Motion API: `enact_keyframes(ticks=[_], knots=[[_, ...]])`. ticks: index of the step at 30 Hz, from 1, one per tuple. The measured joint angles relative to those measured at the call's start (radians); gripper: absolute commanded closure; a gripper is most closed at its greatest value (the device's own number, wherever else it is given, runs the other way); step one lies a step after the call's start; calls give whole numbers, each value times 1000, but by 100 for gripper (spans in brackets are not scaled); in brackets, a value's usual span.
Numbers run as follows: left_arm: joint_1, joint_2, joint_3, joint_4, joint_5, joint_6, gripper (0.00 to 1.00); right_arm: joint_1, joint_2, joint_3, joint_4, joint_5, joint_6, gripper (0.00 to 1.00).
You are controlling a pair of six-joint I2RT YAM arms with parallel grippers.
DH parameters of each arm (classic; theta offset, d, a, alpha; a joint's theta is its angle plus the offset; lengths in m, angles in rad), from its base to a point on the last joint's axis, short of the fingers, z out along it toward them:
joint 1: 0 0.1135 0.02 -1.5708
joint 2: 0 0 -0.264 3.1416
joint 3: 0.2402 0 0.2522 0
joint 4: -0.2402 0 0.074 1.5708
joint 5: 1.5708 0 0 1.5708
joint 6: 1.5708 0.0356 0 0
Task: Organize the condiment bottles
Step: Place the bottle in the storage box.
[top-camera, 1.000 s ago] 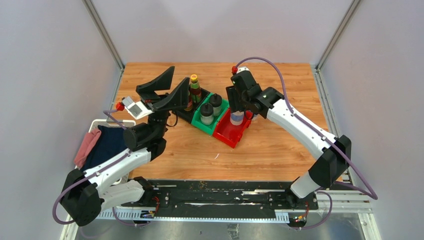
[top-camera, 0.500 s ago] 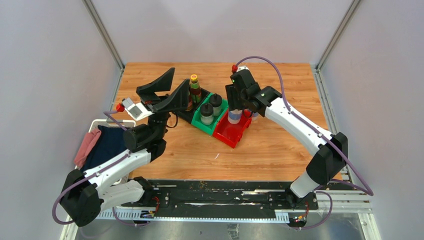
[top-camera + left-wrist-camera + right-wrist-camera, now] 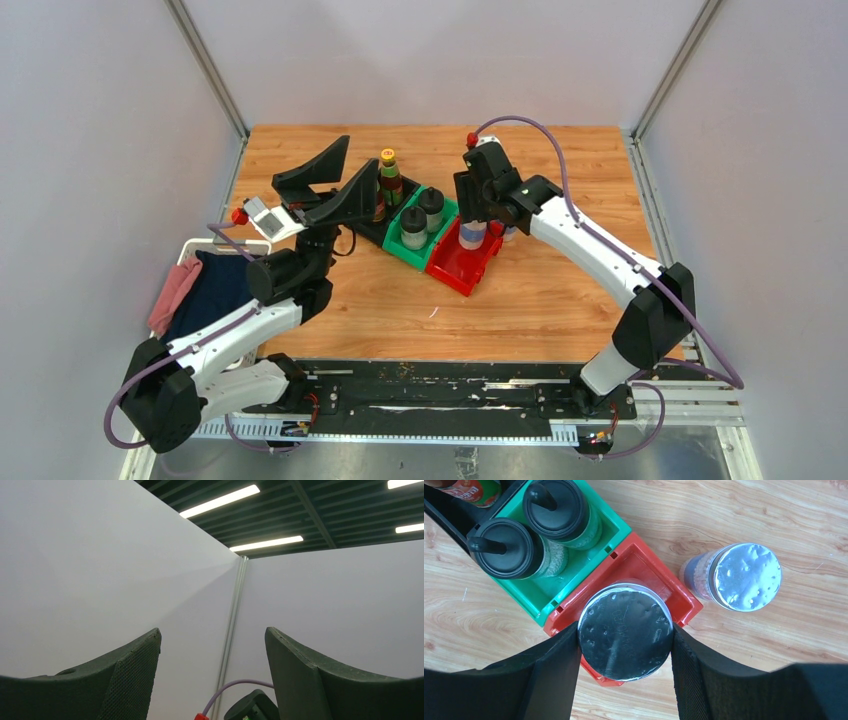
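Now we grip shaker (image 3: pixel 624 640) in right gripper (image 3: pixel 624 627) over red bin (image 3: pixel 685 605); off-centre release risks tipping on rim; left gripper (image 3: pixel 212 630) gapes, idle

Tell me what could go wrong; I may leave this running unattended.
The held shaker in the right tool overlaps one wall of the red bin in the wrist view; it may catch the rim and tip. The other shaker stands beside the bin; the opening tool might knock it.
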Motion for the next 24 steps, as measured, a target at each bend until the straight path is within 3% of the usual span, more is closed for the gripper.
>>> enact_keyframes(ticks=[24], knots=[[-10,0,0,7,4,0,21,-9,18,-93,99,-8,-71,100]])
